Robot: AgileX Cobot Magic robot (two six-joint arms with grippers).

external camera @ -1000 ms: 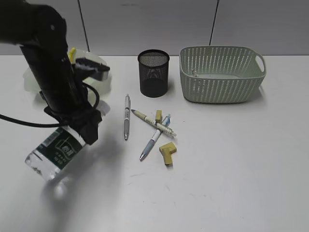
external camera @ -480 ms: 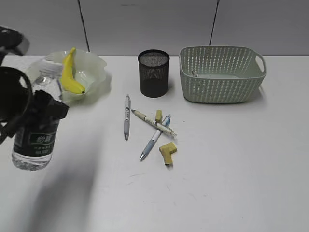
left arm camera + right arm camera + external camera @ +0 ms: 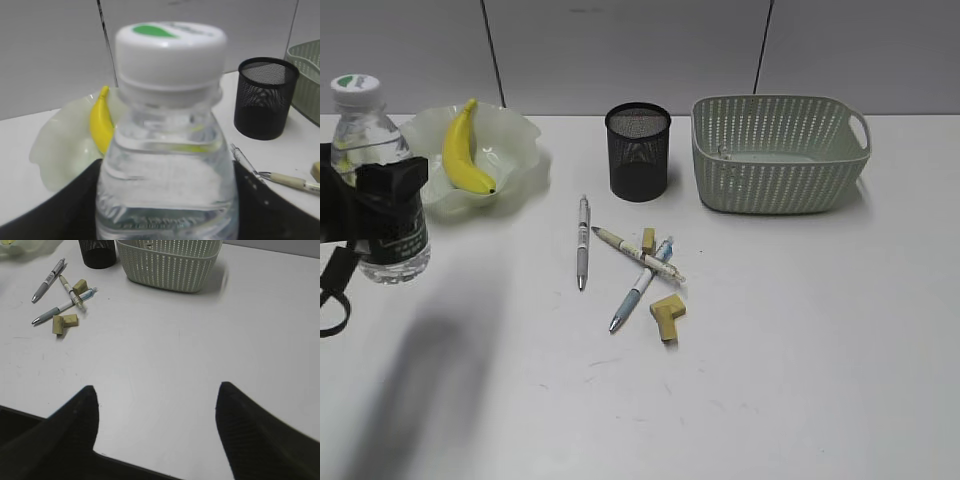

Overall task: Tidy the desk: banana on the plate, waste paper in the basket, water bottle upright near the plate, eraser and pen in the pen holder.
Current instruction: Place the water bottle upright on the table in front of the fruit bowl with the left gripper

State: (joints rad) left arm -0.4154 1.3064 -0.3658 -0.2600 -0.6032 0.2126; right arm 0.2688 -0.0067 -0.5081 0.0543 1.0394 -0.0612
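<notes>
- So, left gripper (image 3: 365, 205) at far left edge of exterior view, clamped around the water bottle (image 3: 377, 185); black fingers either side of the bottle body in left wrist view too.
- Bottle upright, white cap (image 3: 171, 50) with green mark on top, dark green label partly hidden by the gripper. Its base is up in the air, clear of the desk (image 3: 770, 350).
- Bottle is held just beside the plate (image 3: 515, 135), on its left front side.
- Banana (image 3: 463, 155) lies in the plate, stem pointing up toward the back wall, dark tip toward the front.
- Pen holder (image 3: 638, 150) upright behind centre, between plate and basket (image 3: 780, 150). Inside of holder not readable.
- Basket at back right; small pale bit near its back-left inner corner, too small to identify.
- Three pens on the desk in front of the holder: grey pen (image 3: 582, 242) alone on the left, beige pen (image 3: 638, 255) crossing over blue-white pen (image 3: 640, 285).
- Small eraser piece (image 3: 648, 239) touching the beige pen; L-shaped eraser (image 3: 667, 316) just beside the blue-white pen's lower end.
- Right gripper (image 3: 157, 425) well apart from everything, over bare desk, fingers spread wide, holding nothing. Not seen in exterior view.
</notes>
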